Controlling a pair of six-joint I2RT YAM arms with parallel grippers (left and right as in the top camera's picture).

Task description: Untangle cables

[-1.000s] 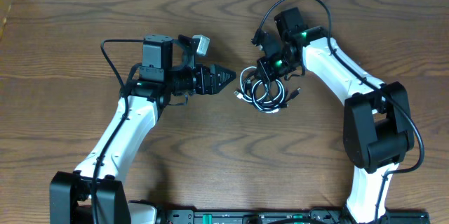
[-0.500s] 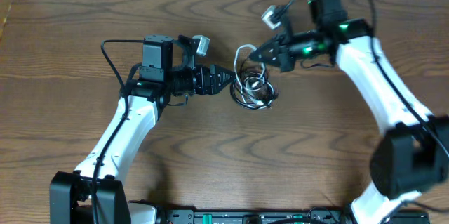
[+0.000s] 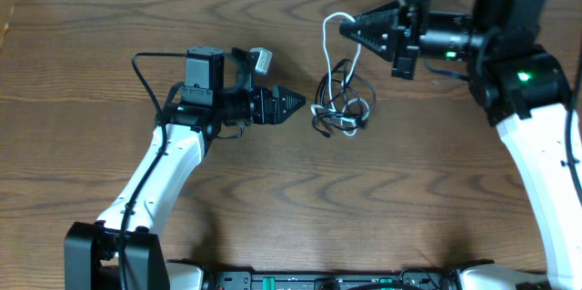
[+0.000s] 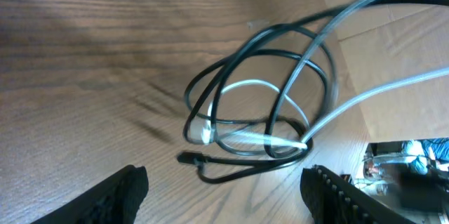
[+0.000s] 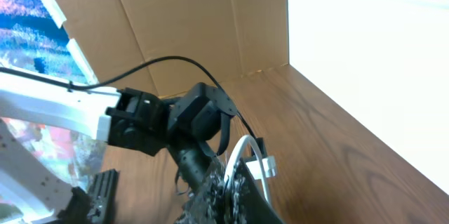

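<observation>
The cables [image 3: 341, 104] are a small tangle of black and white cords at the table's middle. My right gripper [image 3: 350, 28] is shut on the white cable [image 3: 327, 40] and holds its loop up, with the rest hanging to the tangle. In the right wrist view the white cable [image 5: 242, 155] arcs out from between the shut jaws [image 5: 235, 189]. My left gripper [image 3: 296, 101] is open just left of the tangle and holds nothing. In the left wrist view the tangle [image 4: 263, 122] lies ahead between the open fingers [image 4: 224, 196].
A cardboard wall [image 5: 189, 27] stands beyond the table's left side. The wooden table [image 3: 273, 208] has bare surface in front of the tangle. My left arm [image 3: 164, 172] reaches up from the front left.
My right gripper rose and swung right and back, pulling the white cable's loop up out of the tangle. The tangle shifted slightly. My left arm has not moved.
</observation>
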